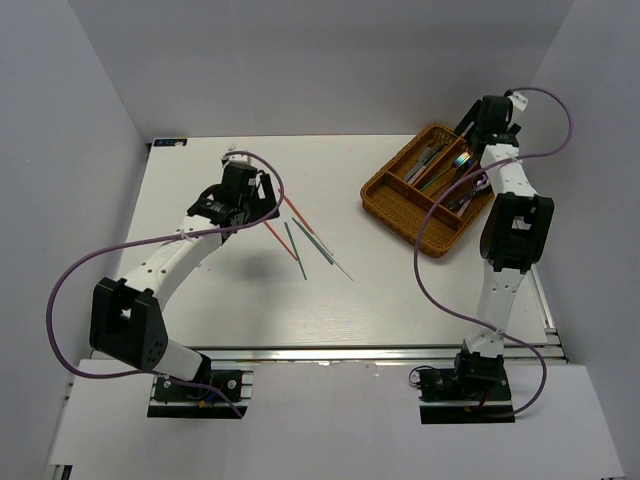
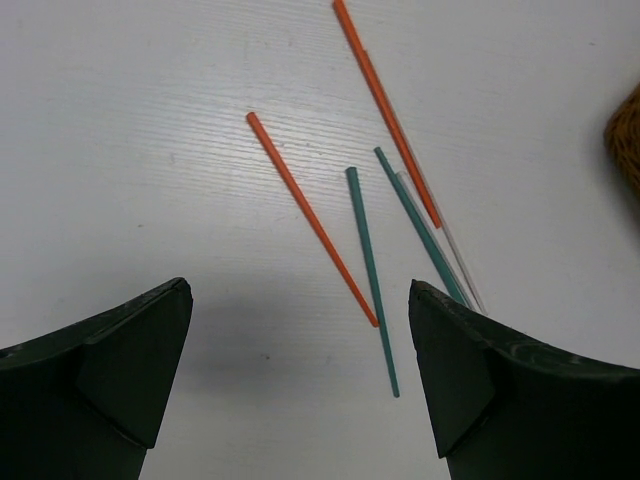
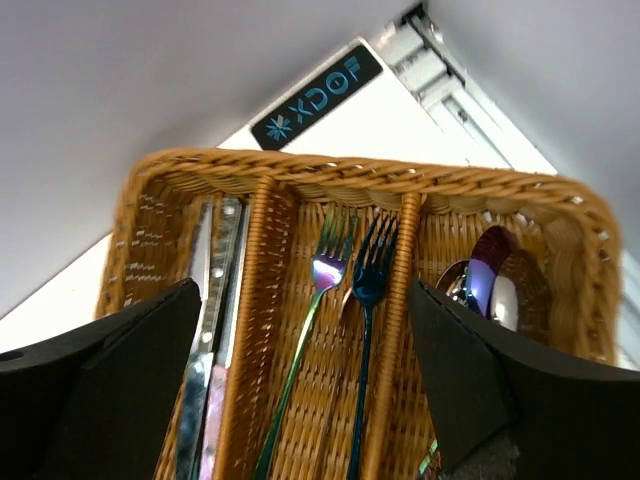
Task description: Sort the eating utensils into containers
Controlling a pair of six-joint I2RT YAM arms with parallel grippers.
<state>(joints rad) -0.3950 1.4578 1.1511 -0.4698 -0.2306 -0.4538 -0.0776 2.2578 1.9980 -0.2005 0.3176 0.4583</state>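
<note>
Several thin chopsticks lie loose on the white table: two red (image 1: 275, 235) and two teal (image 1: 294, 250). In the left wrist view they are a red one (image 2: 310, 215), a second red (image 2: 385, 110), a teal one (image 2: 370, 270), a second teal (image 2: 420, 225) and two pale ones (image 2: 447, 240). My left gripper (image 1: 252, 205) hovers just left of them, open and empty (image 2: 300, 330). The brown wicker tray (image 1: 372, 197) stands at the far right. My right gripper (image 1: 478, 130) is open and empty over its far end (image 3: 303, 310). Below it lie two iridescent forks (image 3: 325, 270), knives (image 3: 215, 300) and spoons (image 3: 490, 285), each kind in its own section.
Grey walls close in the table on the left, back and right. A black XDOF label (image 3: 318, 97) sits on the table's far edge behind the tray rim (image 3: 350, 170). The tray's corner shows at the right edge of the left wrist view (image 2: 625, 140).
</note>
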